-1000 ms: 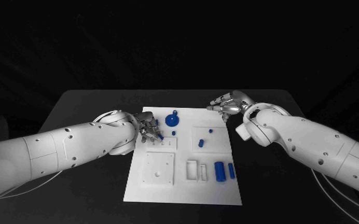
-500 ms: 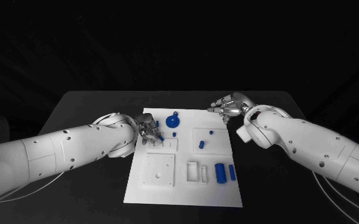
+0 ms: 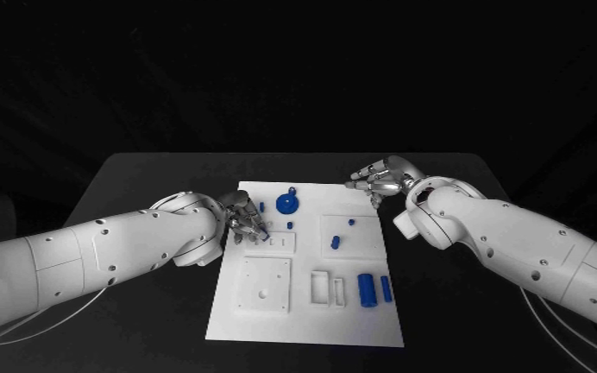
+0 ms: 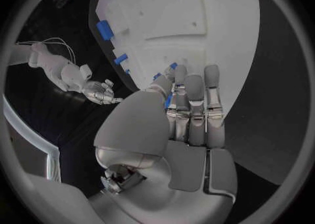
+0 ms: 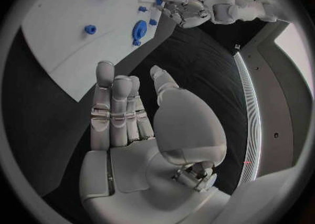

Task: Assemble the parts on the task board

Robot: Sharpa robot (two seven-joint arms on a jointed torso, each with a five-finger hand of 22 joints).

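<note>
The task board (image 3: pixel 373 321) is lying in the middle of the table (image 3: pixel 149 174). The left hand (image 3: pixel 244 218) is hovering at the board's left edge, beside a small peg (image 3: pixel 290 224), while the right hand (image 3: pixel 380 174) is sitting off its far right corner (over bare table). Two cylinders (image 3: pixel 366 287) are lying side by side near the board's right edge.

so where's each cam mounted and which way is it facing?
Head: on the robot's head, looking down at the task board; both arms, left hand and right hand show.
Left wrist: behind the left hand, facing the board.
Right wrist: behind the right hand, facing the board.
Shared: both wrist views catch the other hand.
</note>
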